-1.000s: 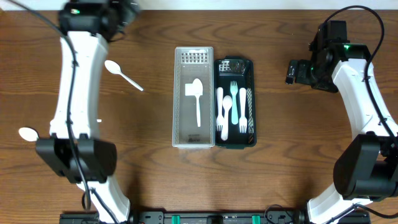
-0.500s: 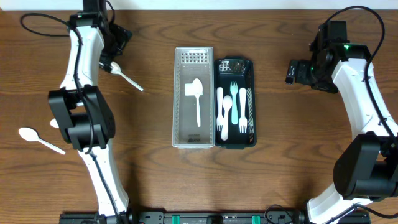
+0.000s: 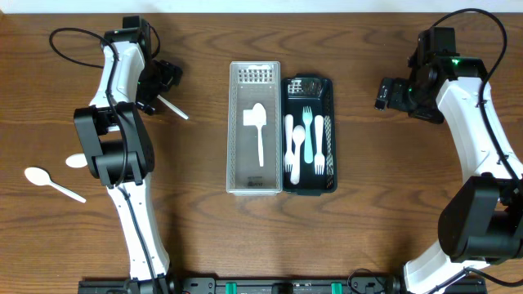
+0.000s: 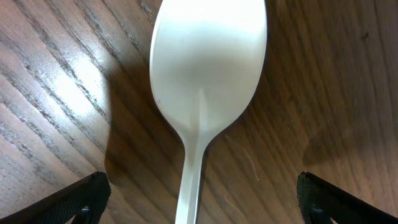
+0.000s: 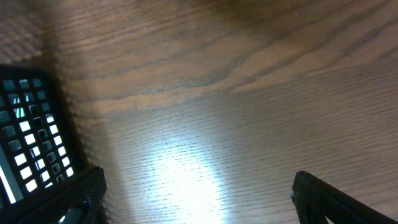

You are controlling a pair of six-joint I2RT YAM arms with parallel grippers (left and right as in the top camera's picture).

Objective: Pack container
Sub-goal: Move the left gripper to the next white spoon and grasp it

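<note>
A white plastic spoon (image 4: 208, 68) lies on the wooden table, its handle (image 3: 173, 107) pointing toward the middle. My left gripper (image 3: 159, 82) hangs low over its bowl, open. In the left wrist view the handle runs between the two spread fingertips (image 4: 81, 199), untouched. The clear container (image 3: 234, 155) holds one white spoon (image 3: 259, 131). Beside it a black tray (image 3: 309, 85) carries white and teal forks and a spoon. My right gripper (image 3: 384, 92) hovers open to the right of the tray, with only bare wood between its fingers (image 5: 323, 196).
Another white spoon (image 3: 53, 184) lies at the far left. A further spoon bowl (image 3: 75, 161) peeks out beside the left arm. The black tray's mesh corner (image 5: 25, 137) shows at the left edge of the right wrist view.
My left arm has swung in from the back left corner and come down over the spoon, now covering its bowl from above. The right arm has stayed still.
</note>
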